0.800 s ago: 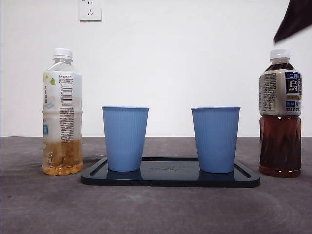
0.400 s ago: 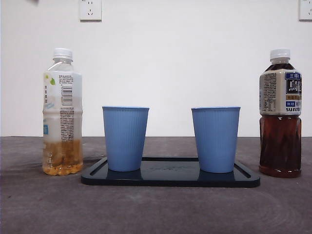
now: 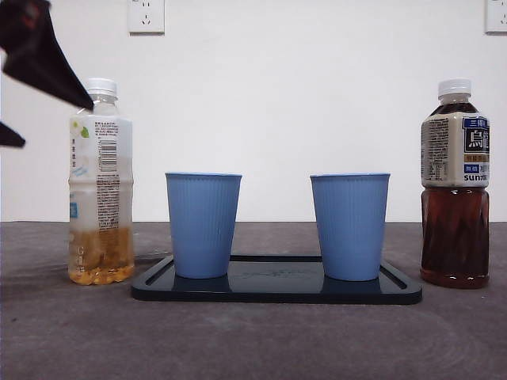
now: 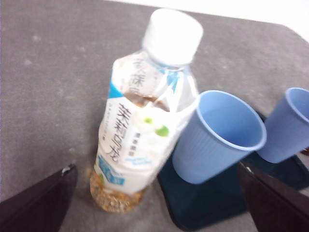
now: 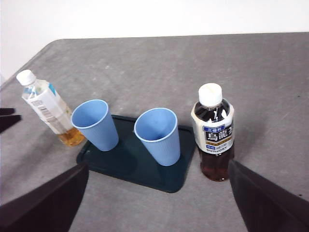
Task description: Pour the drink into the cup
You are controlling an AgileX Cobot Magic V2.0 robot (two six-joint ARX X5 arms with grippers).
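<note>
Two blue cups [image 3: 203, 226] stand on a dark tray [image 3: 277, 289]; at nine o'clock, the left gripper [image 4: 154, 193] gapes wide, empty, short of the pale tea bottle [image 3: 101, 182].

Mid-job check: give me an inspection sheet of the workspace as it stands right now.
Surface: grey table, dry.
Job's things: pale tea bottle and dark tea bottle upright, capped; two blue cups upright on black tray, looking empty.
Clutter: nothing seen.
Grippers: left gripper open, near the pale tea bottle, not touching; right gripper open, high above.
Cables: nothing seen.
Surroundings: white wall, wall sockets.
</note>
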